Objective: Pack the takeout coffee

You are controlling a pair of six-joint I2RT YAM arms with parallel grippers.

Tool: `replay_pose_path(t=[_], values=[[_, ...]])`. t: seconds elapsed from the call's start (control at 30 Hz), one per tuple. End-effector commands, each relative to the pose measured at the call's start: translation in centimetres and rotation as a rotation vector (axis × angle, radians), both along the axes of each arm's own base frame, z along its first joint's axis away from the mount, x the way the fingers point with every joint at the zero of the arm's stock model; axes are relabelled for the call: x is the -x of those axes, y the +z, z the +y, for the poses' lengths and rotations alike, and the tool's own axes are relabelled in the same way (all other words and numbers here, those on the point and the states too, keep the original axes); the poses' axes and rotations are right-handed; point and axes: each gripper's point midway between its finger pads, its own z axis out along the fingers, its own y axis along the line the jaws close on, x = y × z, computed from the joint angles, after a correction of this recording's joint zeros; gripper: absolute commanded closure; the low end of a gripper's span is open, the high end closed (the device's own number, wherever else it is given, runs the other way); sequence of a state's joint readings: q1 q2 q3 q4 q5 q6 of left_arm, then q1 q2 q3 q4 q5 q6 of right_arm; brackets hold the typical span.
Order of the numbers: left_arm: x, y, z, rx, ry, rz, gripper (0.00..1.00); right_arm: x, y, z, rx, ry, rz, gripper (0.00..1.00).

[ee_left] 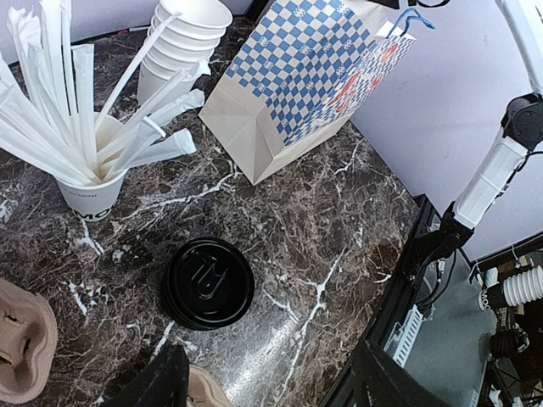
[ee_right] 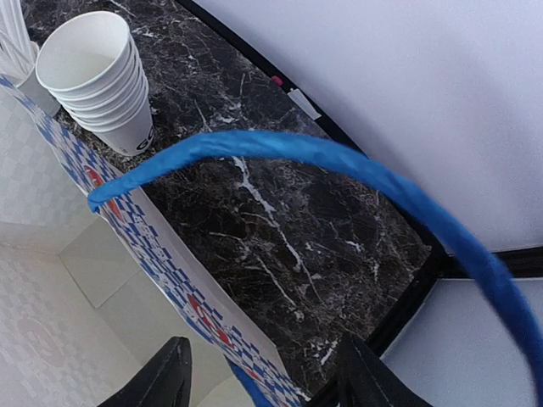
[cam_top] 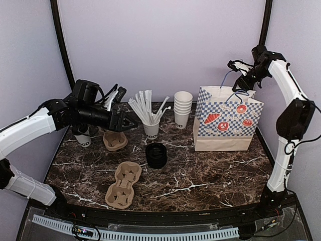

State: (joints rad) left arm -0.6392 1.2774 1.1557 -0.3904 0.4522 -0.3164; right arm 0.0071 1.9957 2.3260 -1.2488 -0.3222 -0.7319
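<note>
The white paper cup (cam_top: pixel 83 139) with dark lettering stands at the table's left, partly hidden under my left arm. The black lid (cam_top: pixel 156 154) lies mid-table on a short stack of lids (ee_left: pixel 208 282). My left gripper (cam_top: pixel 131 122) hovers between cup and lid, open and empty; in the left wrist view the left gripper (ee_left: pixel 271 386) has marble and the edge of a pulp carrier between its fingers, the lid just ahead. My right gripper (cam_top: pixel 242 81) is raised over the checked paper bag (cam_top: pixel 228 118), open. In the right wrist view the right gripper (ee_right: pixel 263 381) straddles the bag's rim (ee_right: pixel 170 254), with the blue handle (ee_right: pixel 339 161) arching above.
A cup of white straws (cam_top: pixel 150 126) and a stack of white cups (cam_top: pixel 183 108) stand at the back. Two brown pulp carriers lie left of centre, one (cam_top: pixel 115 140) by the cup and one (cam_top: pixel 124 185) nearer the front. The bag stands at the right rear.
</note>
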Motion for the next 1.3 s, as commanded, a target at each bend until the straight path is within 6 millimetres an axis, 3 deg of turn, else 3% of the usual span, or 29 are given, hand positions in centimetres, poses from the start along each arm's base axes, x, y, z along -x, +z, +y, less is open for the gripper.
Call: replay_pose_path(t=[0.0,0.13,0.37,0.63,0.8,0.97,1.13,1.27], values=[[0.8,1.4,0.3,0.024,-0.010,-0.045,0.31,0.9,-0.3,1.3,-0.034,0.088,0.030,0.48],[0.7,1.3,0.3,0.016,-0.010,-0.045,0.33,2.2,-0.3,1.9,-0.044,0.147,0.055,0.67],[0.5,1.4,0.1,0.007,-0.019,-0.048,0.34,6.4,2.1,2.7,-0.054,0.227,0.025,1.00],[0.3,0.8,-0.1,-0.001,-0.020,-0.031,0.35,9.7,4.3,2.7,-0.064,0.217,-0.036,1.00],[-0.4,-1.8,1.9,-0.136,0.069,0.003,0.35,13.2,6.5,2.6,-0.019,0.195,-0.152,1.00],[-0.8,-5.7,4.6,-0.317,0.170,0.075,0.35,16.0,6.3,2.6,0.023,0.164,-0.221,1.00],[0.9,-8.8,5.2,-0.395,0.139,0.173,0.32,17.9,5.0,3.4,-0.002,0.163,-0.217,1.00],[1.1,-9.5,4.7,-0.423,0.106,0.160,0.31,18.3,4.3,3.6,-0.013,0.143,-0.234,1.00]])
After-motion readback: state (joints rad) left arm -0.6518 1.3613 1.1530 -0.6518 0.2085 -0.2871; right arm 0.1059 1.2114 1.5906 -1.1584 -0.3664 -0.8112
